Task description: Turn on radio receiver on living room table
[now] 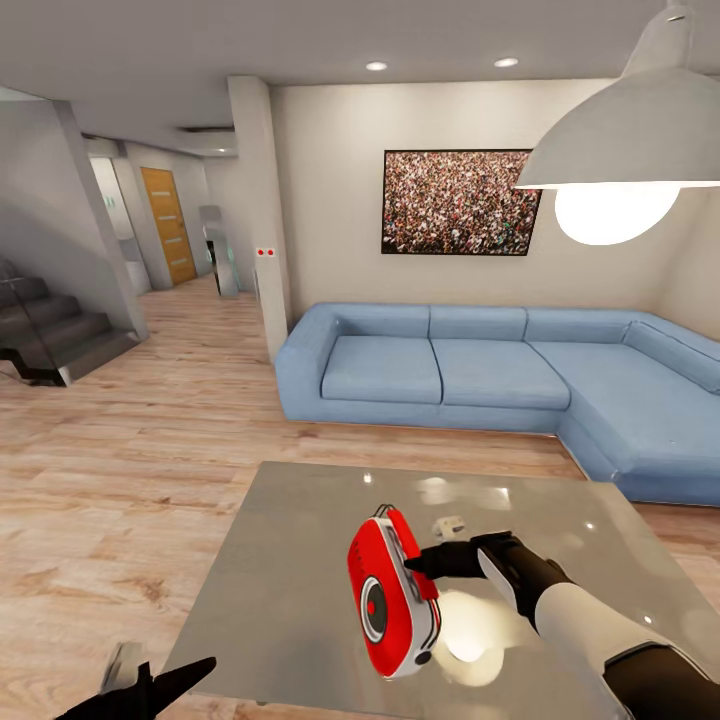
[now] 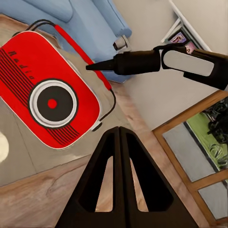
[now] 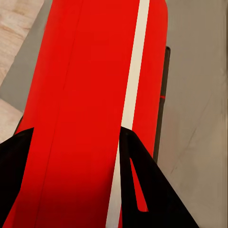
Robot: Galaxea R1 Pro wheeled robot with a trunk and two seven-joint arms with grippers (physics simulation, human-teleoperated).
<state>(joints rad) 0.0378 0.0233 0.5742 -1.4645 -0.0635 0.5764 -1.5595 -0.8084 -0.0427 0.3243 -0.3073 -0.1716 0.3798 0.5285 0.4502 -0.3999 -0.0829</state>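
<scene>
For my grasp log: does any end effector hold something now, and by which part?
The right end effector touches the glossy red rounded radio receiver at its top side; a closed hold cannot be told. The left end effector holds nothing.

A blue L-shaped sofa runs across the middle of the head view and turns forward at the right edge. Above it, in the upper centre, hangs a framed crowd photograph on the pale wall. A white pendant lamp with a glowing bulb fills the upper right. At the far left, dark stairs rise beside a grey wall, and further back in the upper left stands an orange-brown door. Two recessed ceiling lights shine at the top. Light wood plank floor spreads over the lower left.
</scene>
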